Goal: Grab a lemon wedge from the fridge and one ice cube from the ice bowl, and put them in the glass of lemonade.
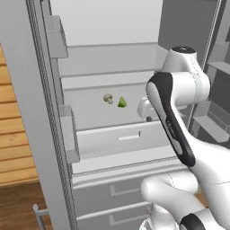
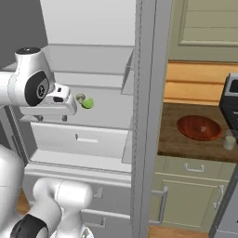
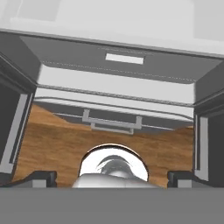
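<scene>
White arm links fill the foreground before the open fridge [image 1: 112,58]. Gripper [image 2: 52,118] points down over the floor in front of the fridge, fingers spread wide, empty. Lemon wedge [image 1: 121,103] sits on the shelf beside a mushroom [image 1: 108,98]. Ice bowl [image 2: 199,127] and glass of lemonade [image 2: 229,139] rest on the counter [image 2: 186,144].

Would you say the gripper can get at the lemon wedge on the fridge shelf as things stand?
Probably yes: the fridge stands open, the lemon wedge lies exposed beside a mushroom, and the open gripper hangs level with that shelf, pointing down.
</scene>
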Motion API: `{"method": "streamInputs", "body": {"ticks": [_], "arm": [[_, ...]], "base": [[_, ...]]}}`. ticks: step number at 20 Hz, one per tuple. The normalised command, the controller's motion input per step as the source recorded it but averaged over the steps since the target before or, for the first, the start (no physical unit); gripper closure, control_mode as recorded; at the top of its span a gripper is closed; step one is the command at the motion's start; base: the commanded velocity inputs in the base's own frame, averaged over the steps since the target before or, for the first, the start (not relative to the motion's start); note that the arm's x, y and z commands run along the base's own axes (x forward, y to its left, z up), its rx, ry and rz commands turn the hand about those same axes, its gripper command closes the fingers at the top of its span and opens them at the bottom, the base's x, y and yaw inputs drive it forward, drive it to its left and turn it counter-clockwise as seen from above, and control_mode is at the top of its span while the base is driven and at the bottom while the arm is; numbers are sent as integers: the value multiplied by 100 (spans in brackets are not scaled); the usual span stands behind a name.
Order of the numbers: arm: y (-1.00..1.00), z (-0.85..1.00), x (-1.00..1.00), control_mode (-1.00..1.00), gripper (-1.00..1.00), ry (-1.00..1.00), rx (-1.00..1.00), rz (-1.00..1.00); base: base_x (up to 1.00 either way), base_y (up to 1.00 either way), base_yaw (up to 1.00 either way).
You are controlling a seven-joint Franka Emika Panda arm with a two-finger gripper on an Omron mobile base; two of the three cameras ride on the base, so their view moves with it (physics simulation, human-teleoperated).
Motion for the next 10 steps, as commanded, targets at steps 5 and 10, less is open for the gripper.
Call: {"method": "streamInputs", "body": {"ticks": [5,10], "arm": [[0,0,0,100,-100,0,0,0],[0,0,0,100,-100,0,0,0]], "base": [[69,5,-7],[21,0,0]]}}
